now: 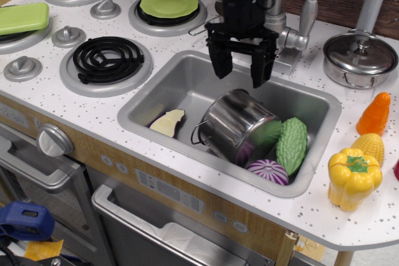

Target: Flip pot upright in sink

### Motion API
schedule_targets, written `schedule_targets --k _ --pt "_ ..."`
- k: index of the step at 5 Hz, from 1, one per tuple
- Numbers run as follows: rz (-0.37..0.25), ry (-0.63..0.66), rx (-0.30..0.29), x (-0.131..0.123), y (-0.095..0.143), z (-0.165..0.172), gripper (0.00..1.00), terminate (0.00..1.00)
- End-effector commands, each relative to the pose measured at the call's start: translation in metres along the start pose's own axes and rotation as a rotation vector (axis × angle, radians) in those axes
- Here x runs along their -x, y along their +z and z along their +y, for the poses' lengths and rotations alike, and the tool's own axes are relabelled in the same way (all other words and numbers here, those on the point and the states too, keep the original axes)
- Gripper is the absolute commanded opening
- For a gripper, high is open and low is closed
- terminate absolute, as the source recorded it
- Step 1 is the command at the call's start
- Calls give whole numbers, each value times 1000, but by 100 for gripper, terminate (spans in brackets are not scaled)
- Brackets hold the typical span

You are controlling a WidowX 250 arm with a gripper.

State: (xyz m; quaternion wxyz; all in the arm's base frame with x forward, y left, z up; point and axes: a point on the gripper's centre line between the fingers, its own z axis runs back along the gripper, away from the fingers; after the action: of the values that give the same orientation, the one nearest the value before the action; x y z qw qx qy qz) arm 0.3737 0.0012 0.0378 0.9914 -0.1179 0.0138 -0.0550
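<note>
The gripper (239,74) points straight down, its wrist rising vertically above it and out of view at the top; its two dark fingers (220,63) hang parallel with a clear gap between them, spread apart; nothing sits between the fingertips.

The pot (240,126) is shiny, mirror-like steel, lying in the dull grey sink (187,85). At its 9 o'clock sits a cream-faced, purple-skinned eggplant slice (167,121); at its 3 o'clock a bumpy green gourd (292,144); at 5 o'clock a purple onion half (271,171) streaked white. The gripper (240,74) is black. The countertop (361,222) is white with grey speckles. On it stand a yellow pepper (353,177) with a green stem, yellow corn (370,146) and an orange carrot (374,114). A lime-green plate (169,4) covers one black coil burner.
</note>
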Motion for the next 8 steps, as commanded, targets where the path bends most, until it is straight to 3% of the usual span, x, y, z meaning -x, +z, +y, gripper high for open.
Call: schedule_targets --k 1,3,4,6,7,8 --pt "-64 -8 67 -6 7 4 100 0" --pt "-99 58 193 0 -12 -7 100 0" --pt "-107 105 208 2 -18 -16 100 0" --pt "-151 225 362 -3 -29 -15 100 0" --pt "-165 290 454 -5 -29 -12 0 0" --pt "-179 336 440 -4 -30 -16 0 0"
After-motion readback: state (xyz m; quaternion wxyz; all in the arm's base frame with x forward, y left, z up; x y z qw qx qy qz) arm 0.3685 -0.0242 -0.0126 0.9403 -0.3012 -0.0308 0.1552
